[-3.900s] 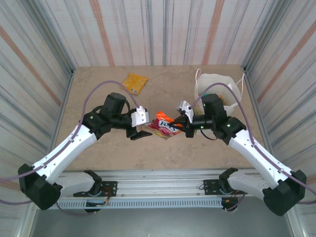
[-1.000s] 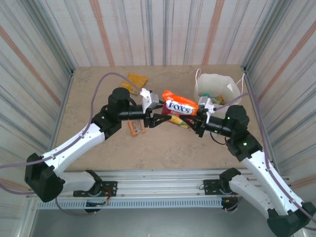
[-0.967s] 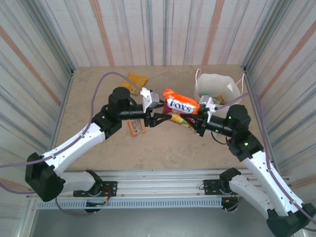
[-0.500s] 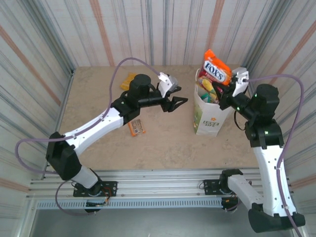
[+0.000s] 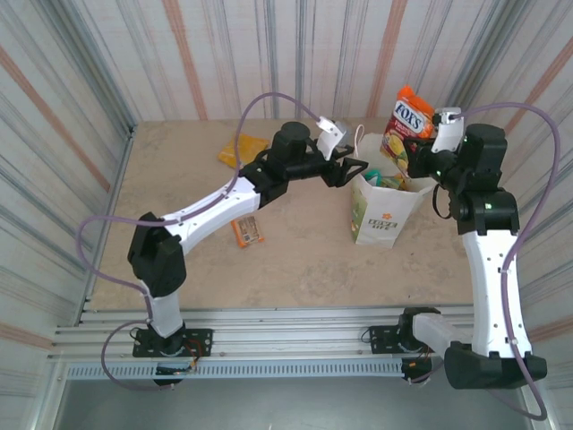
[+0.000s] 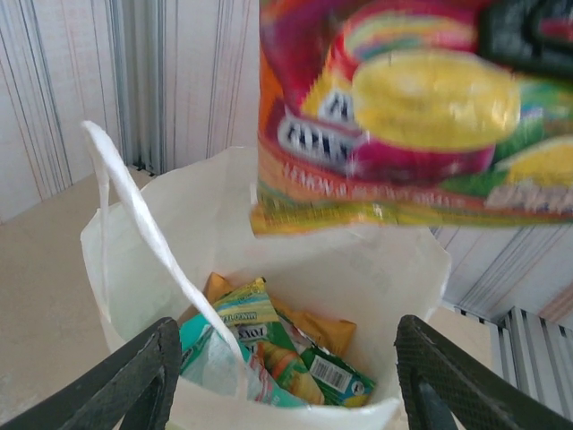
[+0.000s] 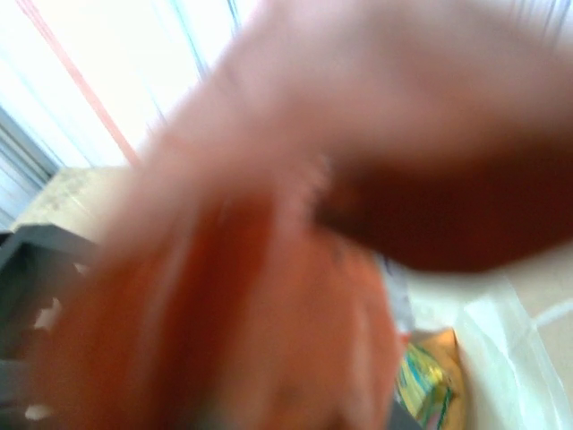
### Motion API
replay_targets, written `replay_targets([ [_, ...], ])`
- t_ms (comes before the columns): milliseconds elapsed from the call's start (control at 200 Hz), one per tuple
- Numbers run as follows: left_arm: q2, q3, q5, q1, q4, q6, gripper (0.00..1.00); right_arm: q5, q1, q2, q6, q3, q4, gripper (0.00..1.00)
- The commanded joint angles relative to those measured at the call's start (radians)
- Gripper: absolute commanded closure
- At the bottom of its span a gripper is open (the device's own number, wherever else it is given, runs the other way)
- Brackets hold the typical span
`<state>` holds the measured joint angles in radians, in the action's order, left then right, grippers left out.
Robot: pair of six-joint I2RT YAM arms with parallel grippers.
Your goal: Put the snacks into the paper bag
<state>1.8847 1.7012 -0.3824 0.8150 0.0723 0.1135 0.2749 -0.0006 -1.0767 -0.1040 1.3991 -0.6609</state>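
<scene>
Right wrist view was smeared: Fox's candy bag (image 7: pixel 224 340) just orange blur, print unreadable, grip not discernible. Left wrist: same bag cut by top and right edges. In paper bag (image 6: pixel 358 269), packets (image 6: pixel 269 354) half hidden by near wall. Label on orange bar (image 5: pixel 248 231) was too small to read.

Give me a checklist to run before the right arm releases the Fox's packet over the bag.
1. Grip: right gripper shut on the Fox's packet: ok.
2. Packet above the paper bag mouth: ok in the left wrist view; whether it is centred, cannot tell.
3. Bag upright, mouth open: ok.
4. Room inside: packets lie low in the bag: ok.
5. Left gripper, open at the bag's rim, clear of the drop path: cannot tell.
6. All snacks off the table: not ok; a yellow packet and an orange bar lie on it.
</scene>
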Motion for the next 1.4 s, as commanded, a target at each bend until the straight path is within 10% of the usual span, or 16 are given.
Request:
replay_targets([
  [0, 0.045, 0.087, 0.050, 0.012, -0.022, 0.027, 0.35, -0.044, -0.006, -0.016, 0.006, 0.050, -0.060, 0.89],
  [366, 0.082, 0.105, -0.066, 0.012, 0.056, 0.011, 0.99, -0.132, 0.006, -0.173, 0.037, 0.207, -0.337, 0.89],
  [927, 0.024, 0.061, -0.100, 0.028, 0.073, -0.047, 1.00, -0.521, 0.105, -0.444, 0.109, 0.344, -0.512, 0.90],
  [1398, 0.007, 0.055, -0.094, 0.033, 0.065, -0.072, 1.00, -0.446, 0.102, -0.671, 0.086, 0.408, -0.534, 0.85],
])
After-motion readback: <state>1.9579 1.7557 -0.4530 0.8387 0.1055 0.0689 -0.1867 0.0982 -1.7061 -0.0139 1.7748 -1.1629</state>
